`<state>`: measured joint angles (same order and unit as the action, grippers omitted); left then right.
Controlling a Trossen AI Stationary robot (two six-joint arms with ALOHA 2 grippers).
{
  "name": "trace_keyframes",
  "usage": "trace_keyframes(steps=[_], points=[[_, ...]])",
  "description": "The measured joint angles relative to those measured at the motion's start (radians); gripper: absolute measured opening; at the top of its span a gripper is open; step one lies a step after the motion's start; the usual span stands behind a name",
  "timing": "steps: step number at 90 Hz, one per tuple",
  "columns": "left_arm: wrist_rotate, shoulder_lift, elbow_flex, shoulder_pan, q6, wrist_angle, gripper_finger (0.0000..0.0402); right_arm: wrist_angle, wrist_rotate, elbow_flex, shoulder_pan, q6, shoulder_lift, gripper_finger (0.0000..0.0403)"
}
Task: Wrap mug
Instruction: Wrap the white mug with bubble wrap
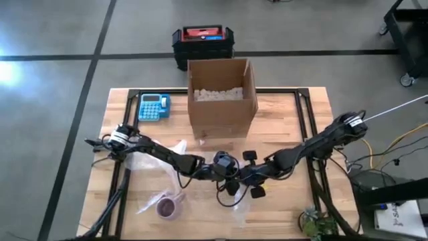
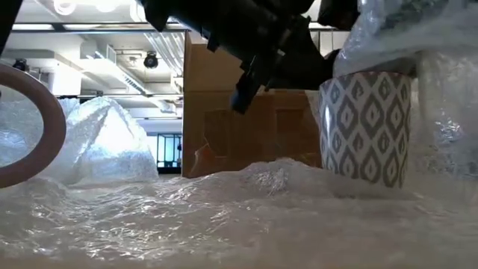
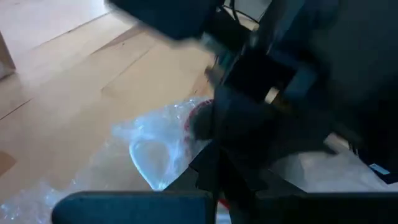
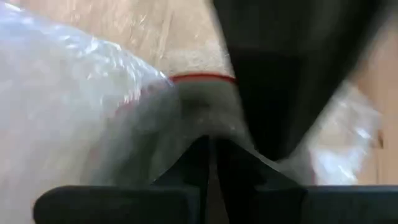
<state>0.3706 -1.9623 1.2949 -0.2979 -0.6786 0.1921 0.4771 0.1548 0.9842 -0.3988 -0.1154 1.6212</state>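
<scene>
While the high view only shows both grippers meeting in front of the cardboard box [image 1: 222, 97], the low view reveals the patterned mug [image 2: 366, 123] upright on bubble wrap [image 2: 224, 217], right gripper [image 4: 211, 149] pinched shut on wrap, left gripper [image 1: 212, 169] unreadable.

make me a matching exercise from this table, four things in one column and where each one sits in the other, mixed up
Things
1. cardboard box
2. blue calculator
3. patterned mug
4. small plant

Places
A. near right corner of the table
B. far side, left of the box
C. middle of the table's far edge, open top
D. standing upright on the bubble wrap

Pairs: 1-C, 2-B, 3-D, 4-A
</scene>
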Motion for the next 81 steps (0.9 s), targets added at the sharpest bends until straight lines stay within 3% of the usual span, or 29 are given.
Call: trace_keyframes(steps=[26, 44, 61, 81], points=[[0.001, 0.008, -0.002, -0.003, 0.015, -0.016, 0.0000, 0.217, -0.002, 0.169, 0.000, 0.048, -0.102, 0.0018], [0.002, 0.009, -0.002, -0.003, 0.015, -0.025, 0.0000, 0.180, 0.002, 0.138, 0.003, 0.037, -0.089, 0.0018], [0.005, 0.011, 0.000, -0.003, 0.016, -0.027, 0.0000, 0.103, 0.005, 0.063, 0.009, 0.048, 0.008, 0.0018], [0.005, 0.011, 0.000, -0.003, 0.016, -0.025, 0.0000, 0.216, 0.000, 0.129, 0.004, 0.048, 0.032, 0.0018]])
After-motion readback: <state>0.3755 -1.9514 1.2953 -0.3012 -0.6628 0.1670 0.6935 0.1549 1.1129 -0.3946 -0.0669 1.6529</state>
